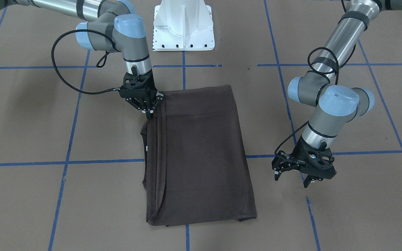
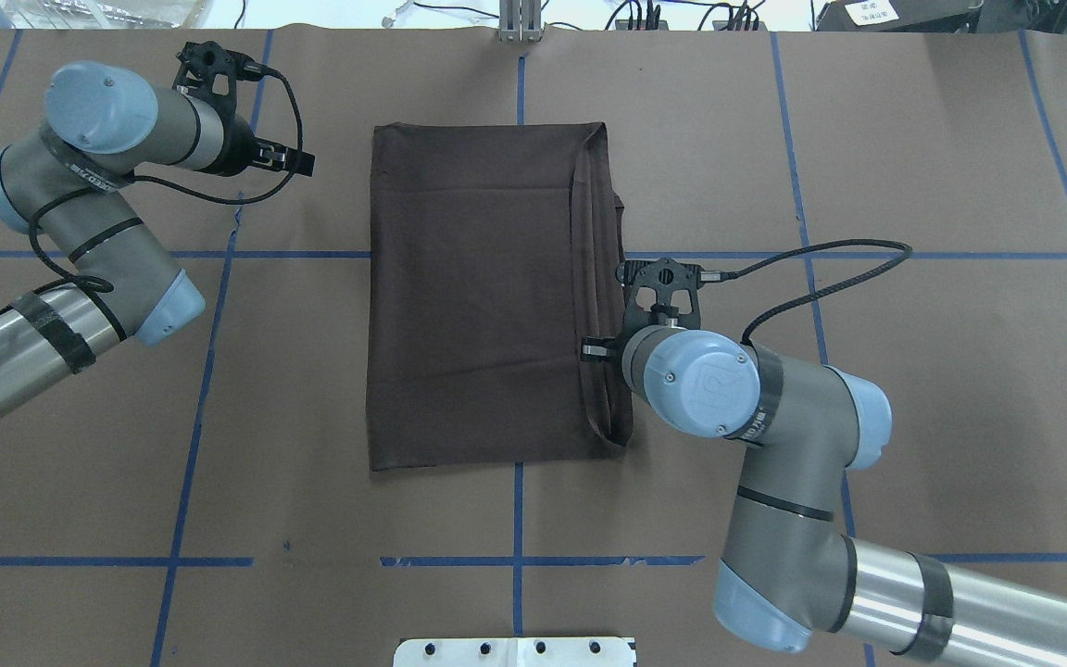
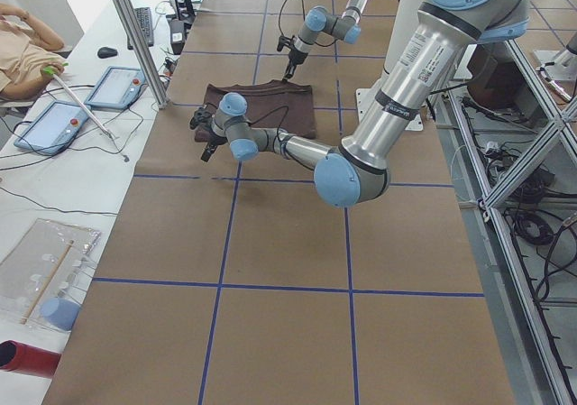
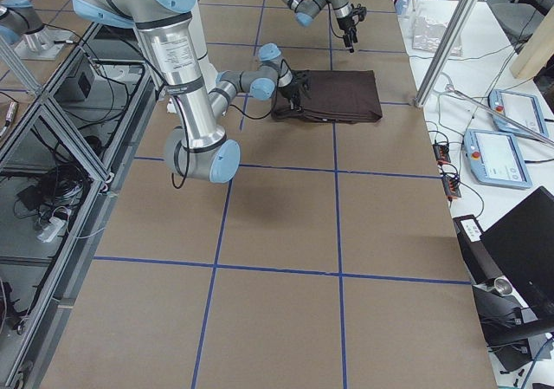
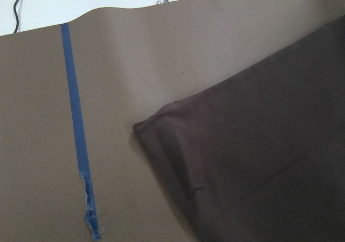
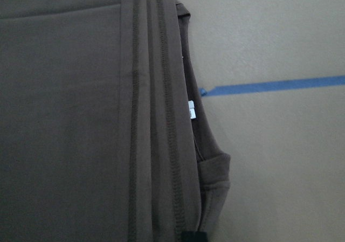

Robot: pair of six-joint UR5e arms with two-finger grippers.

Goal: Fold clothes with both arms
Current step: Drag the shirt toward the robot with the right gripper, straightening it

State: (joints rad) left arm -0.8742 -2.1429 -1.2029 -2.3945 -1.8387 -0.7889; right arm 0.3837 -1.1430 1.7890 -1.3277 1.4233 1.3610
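The clothes are one dark brown T-shirt (image 1: pixel 201 150) lying flat mid-table, folded into a long rectangle (image 2: pixel 478 296). One side is turned over in stacked hems (image 6: pixel 161 118), with a white neck tag (image 6: pixel 191 110) peeking out. My right gripper (image 1: pixel 148 114) points down at that folded edge near the robot's end, its fingers drawn together on the fabric. My left gripper (image 1: pixel 291 177) hovers open above bare table beside the shirt's other long side, holding nothing. The left wrist view shows a shirt corner (image 5: pixel 259 161) and none of the fingers.
The white pedestal base (image 1: pixel 183 28) stands at the robot's side of the table. Blue tape lines (image 2: pixel 515 560) grid the brown table cover. Beyond the far edge are a metal post (image 3: pixel 135 35), tablets (image 3: pixel 115 87) and a seated person (image 3: pixel 27 53).
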